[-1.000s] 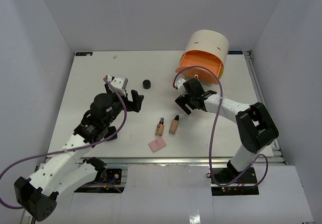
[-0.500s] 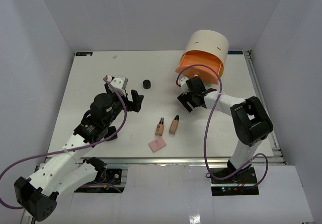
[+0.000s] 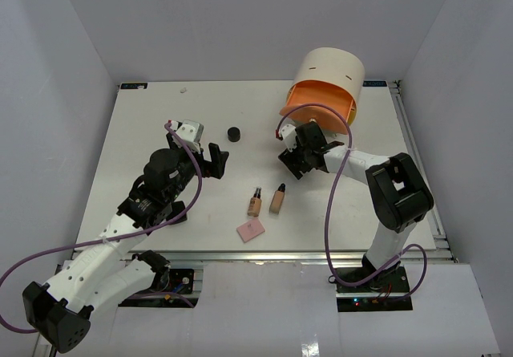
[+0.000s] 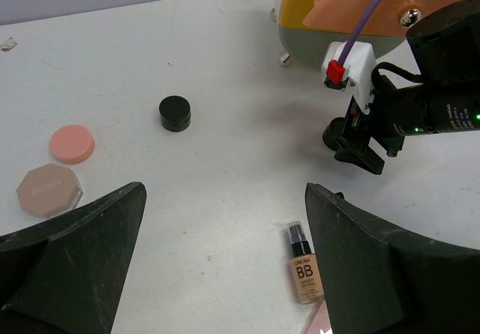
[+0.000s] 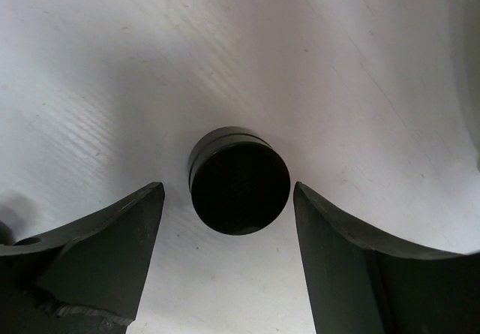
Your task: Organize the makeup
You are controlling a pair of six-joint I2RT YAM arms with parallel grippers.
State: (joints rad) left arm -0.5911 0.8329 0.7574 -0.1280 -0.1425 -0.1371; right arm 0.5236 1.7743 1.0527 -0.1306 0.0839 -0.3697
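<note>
My right gripper (image 3: 290,163) is open, just in front of the organizer's orange drawer. In the right wrist view its fingers (image 5: 112,236) stand on either side of a small black round jar (image 5: 238,190) on the table, not touching it. My left gripper (image 3: 213,160) is open and empty above the table's middle left. A second black round jar (image 3: 233,134) stands behind it. Two beige black-capped bottles (image 3: 255,202) (image 3: 277,199) lie side by side, with a flat pink square (image 3: 251,230) in front of them. The left wrist view shows one bottle (image 4: 304,272) and the second jar (image 4: 175,113).
The big cream cylinder organizer (image 3: 329,72) stands at the back right with an orange drawer (image 3: 319,107) swung open. A pink round disc (image 4: 72,143) and a beige octagonal compact (image 4: 48,189) lie on the table at the left, seen only by the left wrist camera.
My right gripper has shifted slightly back and left, and its forearm has swung closer to the organizer. The left arm and the makeup on the table have not moved.
</note>
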